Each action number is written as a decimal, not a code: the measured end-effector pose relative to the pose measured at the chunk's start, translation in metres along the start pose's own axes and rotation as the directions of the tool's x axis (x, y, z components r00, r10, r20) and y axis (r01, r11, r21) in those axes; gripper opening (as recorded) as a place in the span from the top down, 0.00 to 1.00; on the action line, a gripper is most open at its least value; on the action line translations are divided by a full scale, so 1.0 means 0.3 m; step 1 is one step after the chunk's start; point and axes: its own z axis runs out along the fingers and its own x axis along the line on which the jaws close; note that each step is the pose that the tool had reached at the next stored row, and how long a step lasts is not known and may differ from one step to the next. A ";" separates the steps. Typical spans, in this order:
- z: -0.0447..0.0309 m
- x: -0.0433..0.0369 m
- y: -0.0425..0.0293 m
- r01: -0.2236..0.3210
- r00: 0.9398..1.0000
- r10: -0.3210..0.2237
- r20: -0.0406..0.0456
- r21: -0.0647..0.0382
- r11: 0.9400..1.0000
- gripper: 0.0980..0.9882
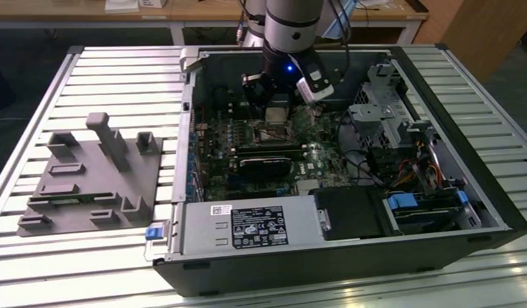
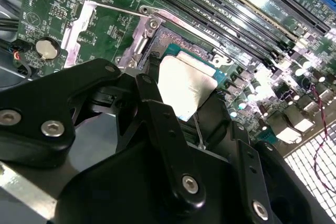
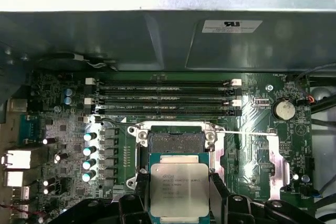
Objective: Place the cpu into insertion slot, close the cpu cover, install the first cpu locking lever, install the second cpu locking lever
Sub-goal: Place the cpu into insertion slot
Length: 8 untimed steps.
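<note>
The cpu [image 3: 179, 190], a flat square chip with a dull metallic top, is pinched at two opposite edges by my gripper [image 3: 179, 195], which is shut on it. It hangs level at the edge of the insertion slot [image 3: 176, 141], whose dark centre lies bare inside its silver frame. In the second wrist view the cpu [image 2: 186, 85] sits between the black fingers [image 2: 152, 98], over the slot [image 2: 173, 40]. The cpu cover [image 3: 278, 166], a thin silver frame, lies swung open beside the slot. In the exterior view the gripper [image 1: 276, 110] holds the cpu [image 1: 275, 116] inside the open case, above the slot [image 1: 272, 135].
Long black memory slots [image 3: 163, 98] run along the socket's far side, and a row of capacitors [image 3: 90, 156] stands beside it. A black block [image 1: 265, 167], the power supply [image 1: 246, 228] and drive bays [image 1: 383, 119] crowd the case. A grey fixture tray [image 1: 92, 173] lies on the slatted table.
</note>
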 end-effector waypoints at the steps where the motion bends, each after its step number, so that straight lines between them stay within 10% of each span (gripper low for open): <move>1: 0.003 0.000 0.000 0.002 1.000 -0.002 0.000 0.000 1.000 0.50; 8: 0.014 -0.001 -0.001 0.006 1.000 -0.006 0.000 0.000 1.000 0.50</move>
